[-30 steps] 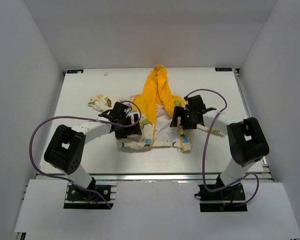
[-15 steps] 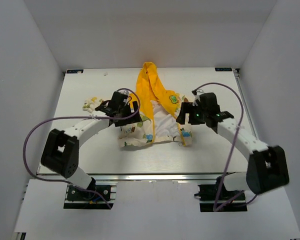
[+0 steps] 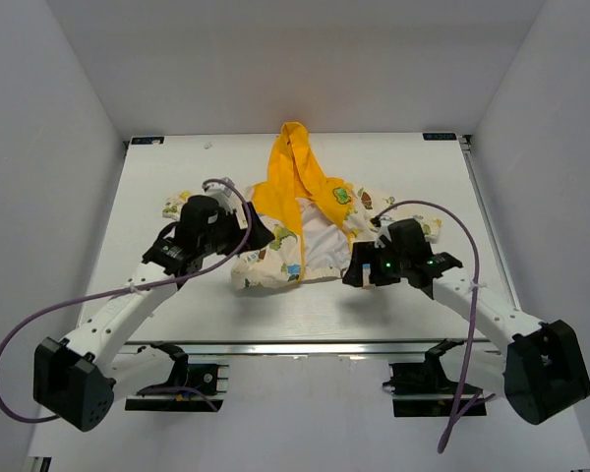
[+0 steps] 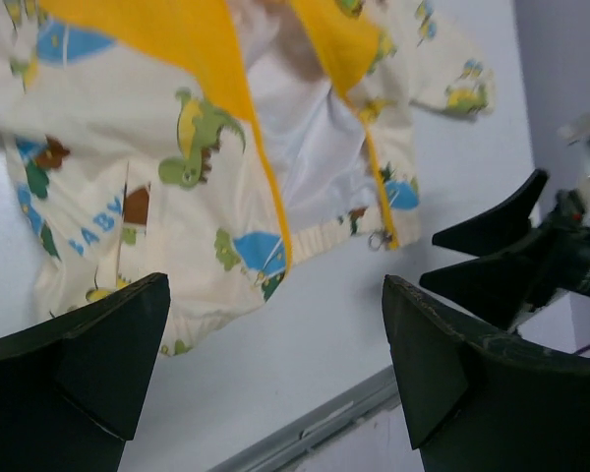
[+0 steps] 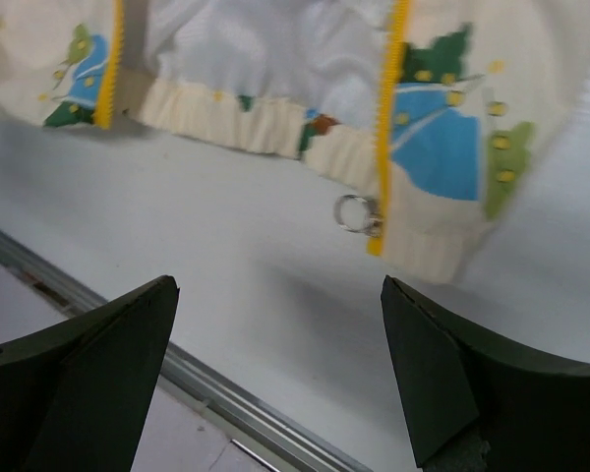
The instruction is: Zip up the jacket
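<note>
The jacket (image 3: 280, 258) lies open on the table, cream with dinosaur prints, its yellow hood (image 3: 293, 157) pointing away from me. Its two yellow zipper edges (image 5: 388, 118) stand apart, with white lining between them. A metal pull ring (image 5: 354, 213) hangs at the hem end of the right edge and also shows in the left wrist view (image 4: 379, 239). My left gripper (image 3: 256, 234) is open and empty above the left front panel (image 4: 177, 206). My right gripper (image 3: 354, 270) is open and empty just nearer than the hem, close to the ring.
The white table (image 3: 423, 187) has a metal rail along its near edge (image 5: 226, 398). White walls close in the back and both sides. The right gripper's fingers show at the right edge of the left wrist view (image 4: 501, 256).
Both arms have risen higher above the jacket. The jacket now lies more spread out, with the hood shifted left.
</note>
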Controlling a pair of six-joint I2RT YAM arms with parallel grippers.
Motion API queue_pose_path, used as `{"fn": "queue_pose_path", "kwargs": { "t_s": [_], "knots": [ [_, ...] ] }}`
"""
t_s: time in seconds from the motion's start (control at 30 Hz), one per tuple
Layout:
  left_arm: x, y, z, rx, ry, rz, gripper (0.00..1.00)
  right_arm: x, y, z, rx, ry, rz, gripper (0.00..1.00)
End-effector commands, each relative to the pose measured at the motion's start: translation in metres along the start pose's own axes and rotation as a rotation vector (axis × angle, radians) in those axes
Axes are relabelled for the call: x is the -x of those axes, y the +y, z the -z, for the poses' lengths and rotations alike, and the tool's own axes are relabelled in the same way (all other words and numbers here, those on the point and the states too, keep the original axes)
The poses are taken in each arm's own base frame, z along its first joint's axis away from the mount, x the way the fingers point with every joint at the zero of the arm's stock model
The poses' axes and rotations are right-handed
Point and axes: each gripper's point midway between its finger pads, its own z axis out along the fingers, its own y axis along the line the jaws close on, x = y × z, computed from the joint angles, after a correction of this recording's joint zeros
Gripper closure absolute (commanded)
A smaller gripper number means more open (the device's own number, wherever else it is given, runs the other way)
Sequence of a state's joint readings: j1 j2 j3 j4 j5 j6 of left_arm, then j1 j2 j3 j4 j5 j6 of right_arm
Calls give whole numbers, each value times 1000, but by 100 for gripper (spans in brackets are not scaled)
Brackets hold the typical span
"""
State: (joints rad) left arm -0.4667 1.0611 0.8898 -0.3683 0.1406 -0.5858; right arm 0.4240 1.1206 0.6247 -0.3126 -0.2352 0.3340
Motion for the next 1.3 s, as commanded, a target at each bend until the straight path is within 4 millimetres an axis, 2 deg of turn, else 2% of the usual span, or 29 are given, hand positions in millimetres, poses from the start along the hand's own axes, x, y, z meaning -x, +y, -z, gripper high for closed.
{"fn": "queue_pose_path", "kwargs": {
  "t_s": [0.0,0.03,0.1,0.13,0.2,0.37,0.43,0.5,0.53,0.67,0.7,0.77,0.8,0.83,0.93,0.97,1.1,1.13,1.2,1.27],
  "knots": [
    [-53,15,-6,13,187,62,2,21,54,0,165,-51,72,11],
    [-59,19,-5,24,203,70,2,11,70,-9,197,-12,102,11],
    [-63,24,-1,45,198,87,2,16,92,-18,239,-19,115,10],
    [-68,28,2,55,200,90,2,11,104,-29,262,16,118,11],
    [-63,28,11,62,163,91,2,18,119,-41,315,11,97,11],
    [-57,37,35,134,133,79,2,32,133,-80,327,63,44,15],
    [-53,44,42,177,103,75,2,29,140,-91,358,95,40,22],
    [-55,48,47,203,102,81,2,34,151,-95,393,111,48,26],
    [-54,50,49,210,93,82,2,27,154,-100,410,144,48,28],
    [-53,50,51,214,81,87,2,20,160,-110,420,183,45,33],
    [-51,49,52,212,78,88,2,20,162,-110,424,188,44,35],
    [-47,53,54,241,57,88,2,18,167,-109,442,193,45,51],
    [-45,53,55,241,50,86,2,20,171,-107,456,192,48,61],
    [-44,52,56,241,44,85,2,22,177,-102,478,191,55,77],
    [-40,49,57,224,31,84,2,32,187,-87,484,159,85,96],
    [-39,46,57,211,26,84,2,35,189,-84,478,148,90,100],
    [-35,43,60,199,10,82,2,29,189,-61,425,185,56,100],
    [-35,43,61,201,9,82,2,18,188,-50,409,235,42,100],
    [-37,45,61,208,12,82,2,4,181,-42,357,301,8,100],
    [-44,48,59,203,17,85,2,-12,160,-40,238,349,-27,100]
  ]
}}
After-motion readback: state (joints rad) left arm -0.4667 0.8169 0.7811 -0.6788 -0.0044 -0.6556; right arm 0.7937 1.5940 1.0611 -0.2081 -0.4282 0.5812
